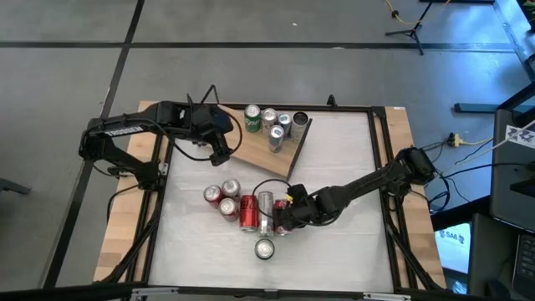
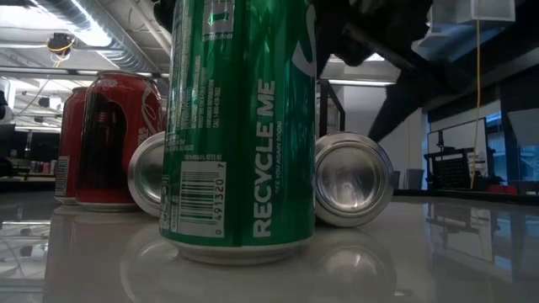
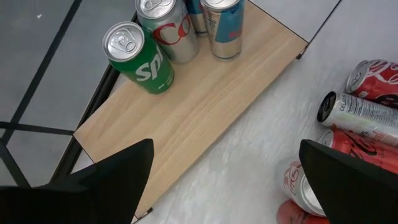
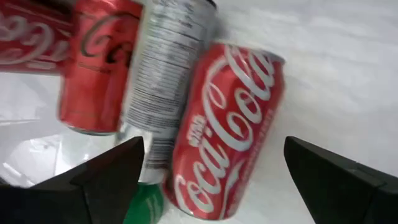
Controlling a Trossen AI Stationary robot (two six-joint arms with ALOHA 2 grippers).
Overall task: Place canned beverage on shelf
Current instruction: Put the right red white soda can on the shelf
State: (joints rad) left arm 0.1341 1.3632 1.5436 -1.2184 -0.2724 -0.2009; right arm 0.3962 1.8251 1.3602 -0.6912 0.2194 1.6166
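Green can [image 2: 240, 126]: "RECYCLE ME", barcode digits "0 491320". Red can [image 4: 227, 130]: "Coca-Cola". Green can on the shelf [image 3: 138, 57]: partial "Spr".

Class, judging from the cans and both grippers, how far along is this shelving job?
Done: four or so cans, including a green one, stand on the light-brown wooden shelf. In hand: the open right gripper straddles a lying red cola can; nothing is gripped. Left: the tabletop cluster. The open left gripper hovers over the shelf.
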